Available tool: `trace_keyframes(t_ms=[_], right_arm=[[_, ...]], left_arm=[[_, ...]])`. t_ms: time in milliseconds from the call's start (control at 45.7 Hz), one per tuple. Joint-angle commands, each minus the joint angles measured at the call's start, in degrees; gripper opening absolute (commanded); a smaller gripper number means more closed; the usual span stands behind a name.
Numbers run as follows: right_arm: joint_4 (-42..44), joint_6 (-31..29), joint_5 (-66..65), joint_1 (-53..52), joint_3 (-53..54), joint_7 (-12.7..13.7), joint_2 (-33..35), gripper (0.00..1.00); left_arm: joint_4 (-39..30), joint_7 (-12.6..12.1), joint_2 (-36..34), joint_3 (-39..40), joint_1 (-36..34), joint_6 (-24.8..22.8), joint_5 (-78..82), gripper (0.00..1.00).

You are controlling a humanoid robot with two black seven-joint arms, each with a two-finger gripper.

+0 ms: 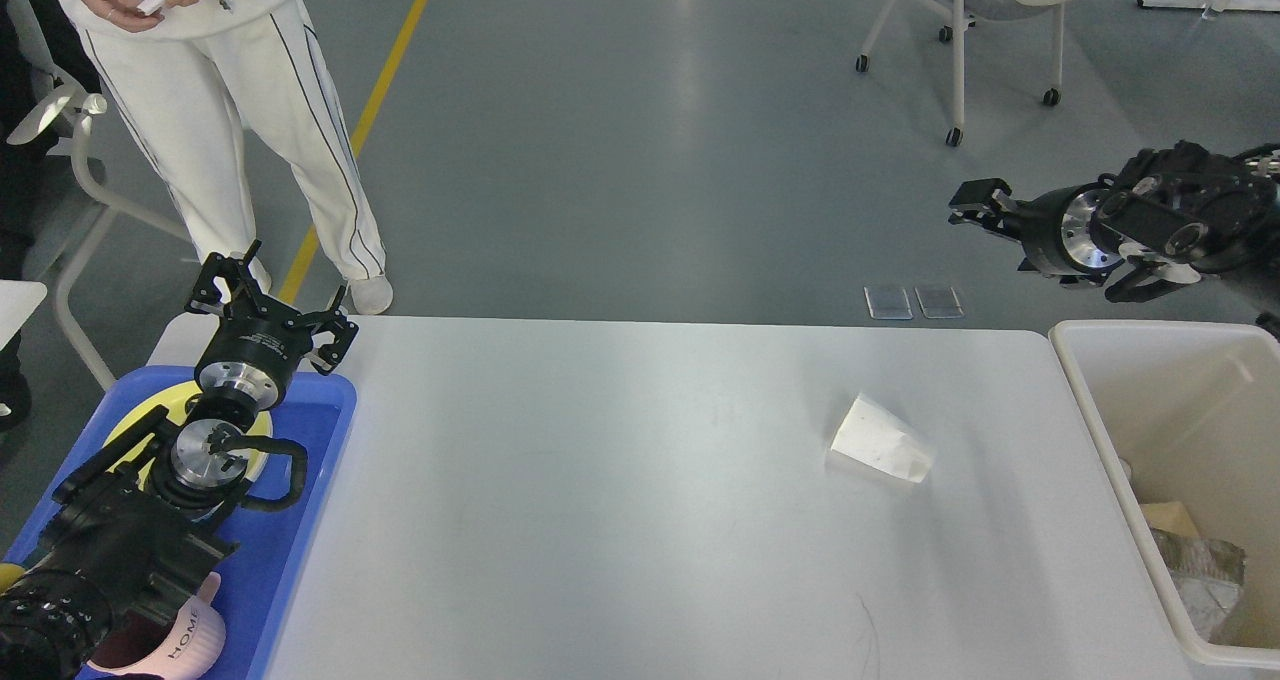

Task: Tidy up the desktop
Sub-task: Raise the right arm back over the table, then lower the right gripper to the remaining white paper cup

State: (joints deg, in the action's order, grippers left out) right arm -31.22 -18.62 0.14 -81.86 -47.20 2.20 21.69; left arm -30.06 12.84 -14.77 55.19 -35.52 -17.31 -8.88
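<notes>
White and matte, the desktop fills the lower middle of the head view, a wide tabletop with rounded far corners. One thing lies on it: a white paper cup, tipped on its side, right of centre and nearer the right edge than the left. Fine dark hair-like marks show near the front edge, below the cup.

A blue tray sits against the tabletop's left edge. It holds a yellow plate, mostly hidden by the arm, and a pink slipper marked "HOME" at its near end.

The left gripper hangs above the tray's far corner, its fingers spread wide apart and holding nothing.

A beige bin stands just beside the tabletop's right edge, with crumpled paper and grey scraps inside.

The right gripper is raised beyond the bin's far end, over the floor, pointing left. It looks empty, but it is small and dark, so I cannot tell how far its fingers are parted.

Beyond the far edge are a grey floor with a yellow line, a person in white trousers at the far left corner, and a wheeled chair at the upper right.
</notes>
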Motion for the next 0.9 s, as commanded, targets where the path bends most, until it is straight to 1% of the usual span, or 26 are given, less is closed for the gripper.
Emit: trace_keyframes(t_ms=[0, 44, 87, 153, 197, 284, 372, 437, 525, 612, 722, 875], right_arm=[[-24.12, -1.5, -4.52, -13.22, -0.09, 0.08, 1.17, 1.0], [-28.35, -2.12, -4.97, -16.48, -0.44, 0.08, 0.46, 1.0], [-30.73, -3.35, -5.32, -18.94, -0.7, 0.08, 0.02, 1.0], [-34.16, -6.33, -5.59, -21.93, -0.96, 0.08, -0.15, 1.0], [-37.93, -7.83, -5.85, -24.13, -1.66, 0.08, -0.77, 1.0], [-45.5, -8.63, -5.85, -28.26, -3.42, 0.08, -3.14, 1.0], [-46.04, -8.54, -5.85, -28.8, -3.95, 0.08, -5.42, 1.0], [-43.59, -7.84, -5.76, -27.39, -4.31, 0.17, -7.18, 1.0], [-38.93, -7.14, -5.06, -22.66, -4.39, 0.43, -7.8, 1.0], [-30.94, -5.21, -4.79, -15.63, -4.39, 0.87, -7.36, 1.0], [-20.66, -3.62, -4.88, -4.82, -2.9, 0.43, -6.13, 1.0], [-13.26, -3.18, -4.71, 4.24, 0.44, 1.22, -4.81, 1.0]], left_arm=[[0.0, -0.01, 0.0, 0.0, 0.01, 0.0, 0.01, 0.98], [0.0, -0.01, 0.0, 0.0, 0.01, 0.0, 0.01, 0.98], [0.0, -0.01, 0.0, 0.09, 0.01, 0.0, 0.01, 0.98], [0.0, -0.01, 0.0, 0.09, 0.01, 0.0, 0.01, 0.98], [0.0, -0.01, 0.0, 0.09, 0.01, 0.0, 0.01, 0.98], [0.0, -0.01, 0.0, 0.09, 0.01, 0.0, 0.01, 0.98], [0.0, -0.01, 0.0, 0.0, 0.01, 0.0, 0.01, 0.98], [0.0, -0.01, 0.0, 0.09, 0.01, 0.0, 0.01, 0.98], [0.0, -0.01, 0.0, 0.09, 0.01, 0.0, 0.01, 0.98], [0.0, -0.01, 0.0, 0.09, 0.01, 0.0, 0.01, 0.98], [0.0, -0.01, 0.0, 0.09, 0.01, 0.0, 0.01, 0.98], [0.0, -0.01, 0.0, 0.09, 0.01, 0.0, 0.01, 0.98]])
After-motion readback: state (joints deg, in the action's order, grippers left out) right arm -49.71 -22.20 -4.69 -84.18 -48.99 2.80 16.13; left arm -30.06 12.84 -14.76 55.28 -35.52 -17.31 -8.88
